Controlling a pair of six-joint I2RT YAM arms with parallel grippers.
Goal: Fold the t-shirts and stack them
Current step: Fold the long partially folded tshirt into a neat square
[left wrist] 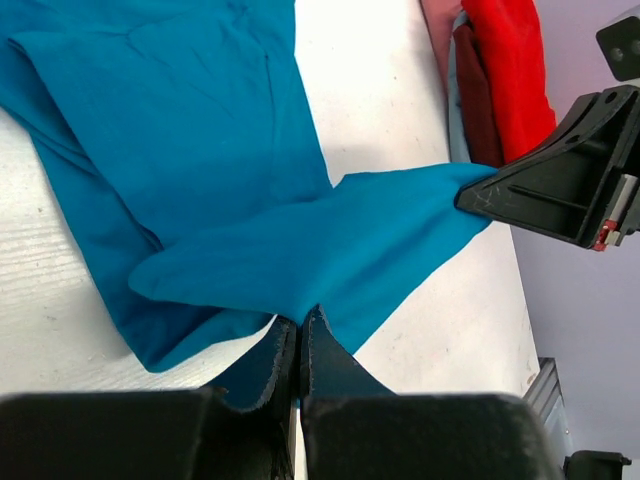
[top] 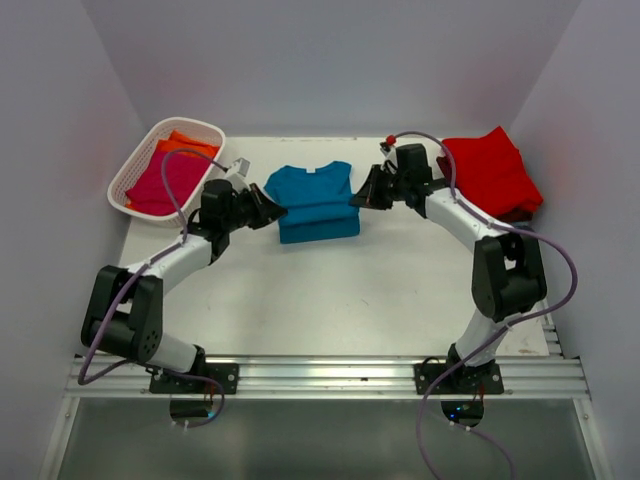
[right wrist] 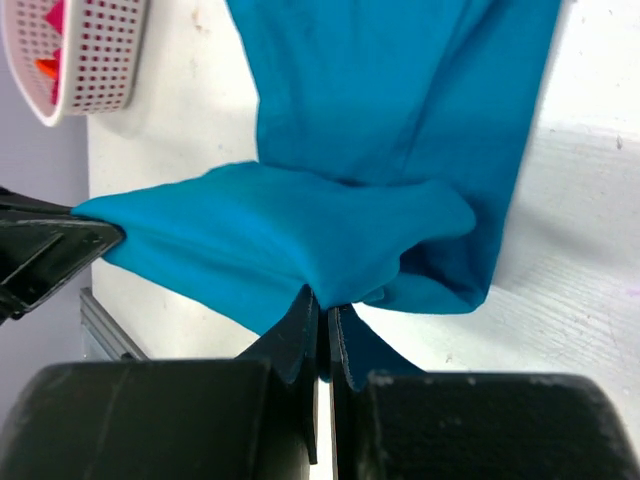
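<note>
A teal blue t-shirt (top: 315, 200) lies partly folded at the table's far middle. My left gripper (top: 272, 211) is shut on its left edge, and the right gripper (top: 365, 194) is shut on its right edge. In the left wrist view the pinched teal fold (left wrist: 330, 250) stretches across to the other gripper. The right wrist view shows the same raised fold (right wrist: 290, 240) above the flat body of the shirt. A red t-shirt (top: 492, 172) tops a stack at the far right, with maroon (left wrist: 478, 100) showing under it. Magenta (top: 165, 182) and orange (top: 178, 146) shirts fill the basket.
The white lattice basket (top: 131, 170) stands at the far left corner, close behind the left arm. The stack of shirts sits right behind the right arm's elbow. A metal rail (top: 320, 376) runs along the near edge.
</note>
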